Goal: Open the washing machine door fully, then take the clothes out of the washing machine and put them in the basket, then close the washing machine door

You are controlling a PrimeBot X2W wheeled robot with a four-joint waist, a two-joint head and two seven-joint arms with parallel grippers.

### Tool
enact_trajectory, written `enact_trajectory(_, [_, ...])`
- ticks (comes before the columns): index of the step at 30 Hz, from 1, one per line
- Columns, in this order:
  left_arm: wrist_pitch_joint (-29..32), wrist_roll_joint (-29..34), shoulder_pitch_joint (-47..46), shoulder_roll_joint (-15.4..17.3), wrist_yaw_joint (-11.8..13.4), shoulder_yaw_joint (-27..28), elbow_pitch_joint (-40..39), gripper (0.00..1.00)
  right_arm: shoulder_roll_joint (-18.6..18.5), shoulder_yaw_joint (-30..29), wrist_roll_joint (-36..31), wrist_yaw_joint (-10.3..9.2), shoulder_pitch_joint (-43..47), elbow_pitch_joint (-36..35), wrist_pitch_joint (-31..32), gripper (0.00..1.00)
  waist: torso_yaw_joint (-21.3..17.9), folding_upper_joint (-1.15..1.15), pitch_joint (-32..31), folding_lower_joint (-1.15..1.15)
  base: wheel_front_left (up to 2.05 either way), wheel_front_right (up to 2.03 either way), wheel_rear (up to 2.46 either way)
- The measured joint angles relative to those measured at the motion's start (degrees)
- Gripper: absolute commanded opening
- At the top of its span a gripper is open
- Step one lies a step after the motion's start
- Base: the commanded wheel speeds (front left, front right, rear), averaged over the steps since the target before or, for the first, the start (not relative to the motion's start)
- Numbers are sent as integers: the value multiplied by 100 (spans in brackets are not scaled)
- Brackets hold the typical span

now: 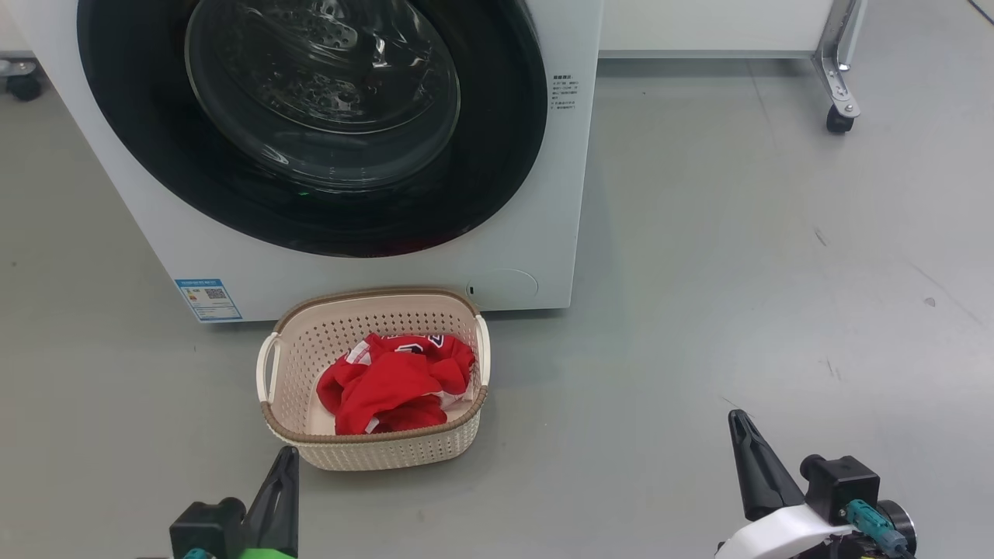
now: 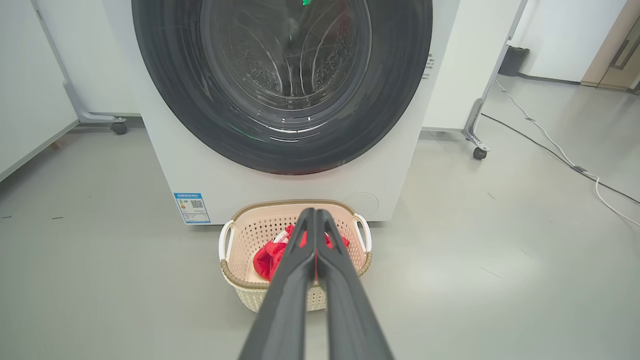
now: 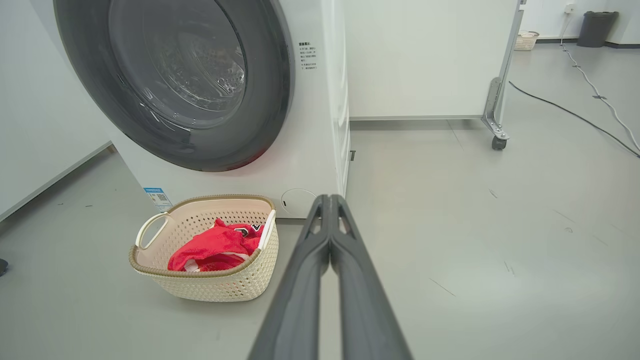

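Note:
The white washing machine (image 1: 365, 268) stands ahead with its round black door (image 1: 140, 167) shut flat against the front. Through the glass the steel drum (image 2: 285, 60) shows. On the floor before it sits the cream basket (image 1: 299, 345) holding the red clothes (image 1: 392, 384). My left gripper (image 1: 287, 458) is at the lower left, just in front of the basket, shut and holding nothing. My right gripper (image 1: 736, 419) is at the lower right over bare floor, shut and holding nothing. The fingers (image 2: 305, 250) meet at the tips in the left wrist view, and likewise the fingers (image 3: 320, 225) in the right wrist view.
A white panel on a castor leg (image 1: 839, 109) stands to the right behind the machine. A cable (image 2: 575, 165) runs over the floor at the far right, with a dark bin (image 3: 595, 27) beyond. Open grey floor (image 1: 738, 272) spreads right of the basket.

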Motion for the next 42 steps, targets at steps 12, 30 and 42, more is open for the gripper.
enact_trajectory(12, [67,-1028,1,-42,-151,116,-8,0,0,-101,1056,63,-1,-102,127,0,4,0,11,0,0,0,0])
enact_trajectory(30, [302,-2315,-27,-67,-327,438,73,0,-10,-424,2513,176,-51,-121,493,0,12,0,24,0,0,0,0])
enact_trajectory(42, [455,-3140,-163,-67,-455,608,198,0,-53,-591,3390,249,-134,-121,706,0,16,0,30,0,0,0,0])
